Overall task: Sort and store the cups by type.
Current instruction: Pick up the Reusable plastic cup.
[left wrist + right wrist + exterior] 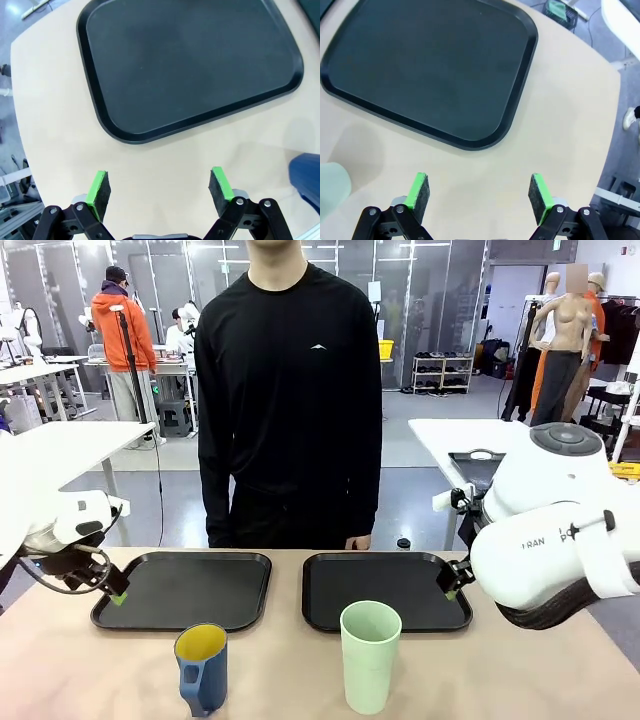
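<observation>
Progress: nothing stored yet | mug (202,668) sits just robot-side of the left tray (185,590), tumbler (369,655) off to that tray's right | left gripper (160,185) and right gripper (480,192) spread wide, empty

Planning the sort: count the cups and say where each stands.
2. The blue mug stands on the bare table in front of the left tray; the mint-green tumbler in front of the right tray. None seems hidden.

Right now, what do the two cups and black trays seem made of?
Tall pale mint-green tumbler: probably plastic, matte, thin even rim. Short dark blue mug with yellow inside: plastic or glazed ceramic, soft sheen, unclear. Two black rectangular trays: likely moulded plastic, dull finish, rounded raised rims.
</observation>
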{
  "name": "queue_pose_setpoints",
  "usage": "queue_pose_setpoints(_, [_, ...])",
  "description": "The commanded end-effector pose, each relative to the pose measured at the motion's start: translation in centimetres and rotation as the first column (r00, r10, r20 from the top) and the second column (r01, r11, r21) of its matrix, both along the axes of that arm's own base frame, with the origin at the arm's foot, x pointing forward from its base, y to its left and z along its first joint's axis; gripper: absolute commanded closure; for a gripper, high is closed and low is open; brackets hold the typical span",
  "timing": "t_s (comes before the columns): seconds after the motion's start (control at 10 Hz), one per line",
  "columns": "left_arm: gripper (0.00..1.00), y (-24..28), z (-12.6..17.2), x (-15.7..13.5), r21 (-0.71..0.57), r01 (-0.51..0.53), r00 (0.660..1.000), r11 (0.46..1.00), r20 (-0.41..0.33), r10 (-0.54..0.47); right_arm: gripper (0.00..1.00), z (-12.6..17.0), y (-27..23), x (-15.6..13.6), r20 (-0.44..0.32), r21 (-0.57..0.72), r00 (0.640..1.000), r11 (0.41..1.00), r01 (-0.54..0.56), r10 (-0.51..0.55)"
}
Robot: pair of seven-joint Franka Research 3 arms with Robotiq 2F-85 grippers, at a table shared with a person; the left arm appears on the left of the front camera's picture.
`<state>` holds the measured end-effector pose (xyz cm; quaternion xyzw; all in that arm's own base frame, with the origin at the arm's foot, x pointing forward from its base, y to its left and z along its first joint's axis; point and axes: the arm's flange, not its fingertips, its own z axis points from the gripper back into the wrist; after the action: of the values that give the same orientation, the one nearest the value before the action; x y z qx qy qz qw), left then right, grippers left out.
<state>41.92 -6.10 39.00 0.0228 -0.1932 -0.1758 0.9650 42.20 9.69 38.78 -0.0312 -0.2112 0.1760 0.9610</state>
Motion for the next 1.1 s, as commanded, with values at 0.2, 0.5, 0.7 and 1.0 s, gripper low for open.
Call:
queue_pose_setpoints(0.2, [0.0,1.9,-2.9,-1.3,-0.013,0.023,0.999,1.0,-0.031,-0.023,0.0,-2.8,-2.1,-1.8,-0.029,0.023,0.999,1.0,0.02,-0.02])
queue_pose_setpoints(0.5, [0.0,1.3,-2.2,0.4,0.003,0.003,0.999,1.0,-0.049,-0.003,0.0,-2.0,-1.1,0.5,-0.045,0.004,0.999,1.0,0.028,-0.028])
queue_pose_setpoints(0.7, [0.0,1.3,-2.2,0.4,0.003,0.003,0.999,1.0,-0.049,-0.003,0.0,-2.0,-1.1,0.5,-0.045,0.004,0.999,1.0,0.028,-0.028])
queue_pose_setpoints(1.0, [0.0,1.3,-2.2,0.4,0.003,0.003,0.999,1.0,-0.049,-0.003,0.0,-2.0,-1.1,0.5,-0.045,0.004,0.999,1.0,0.028,-0.028])
